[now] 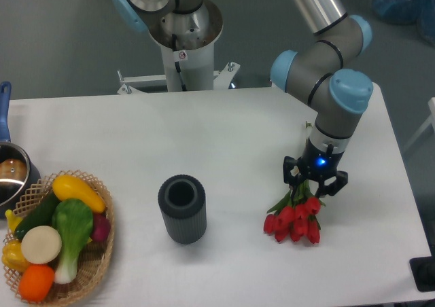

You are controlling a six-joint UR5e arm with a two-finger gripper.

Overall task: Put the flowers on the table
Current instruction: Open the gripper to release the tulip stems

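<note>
So the end effector [315,182] is pinching the flowers [295,220] by the stems, with the red heads fanned out below it toward the camera and a bit of green leaf poking out on the vase side. The bunch sits out to the right of the dark ribbed vase [182,209], well apart from it, over open desk [224,137].

Honestly can't tell from this angle whether the tulip heads are already resting on the desk or hanging just above it. That's the main risk imo: if they're still in the air and the fingers let go, the bunch flops and could roll. If they're already touching and the arm pushes lower, the buds get squashed or the thin stems kink.

Also it's not that far from the front edge on that side. The wicker basket [88,269] way off on the vase's left shouldn't matter.
</note>
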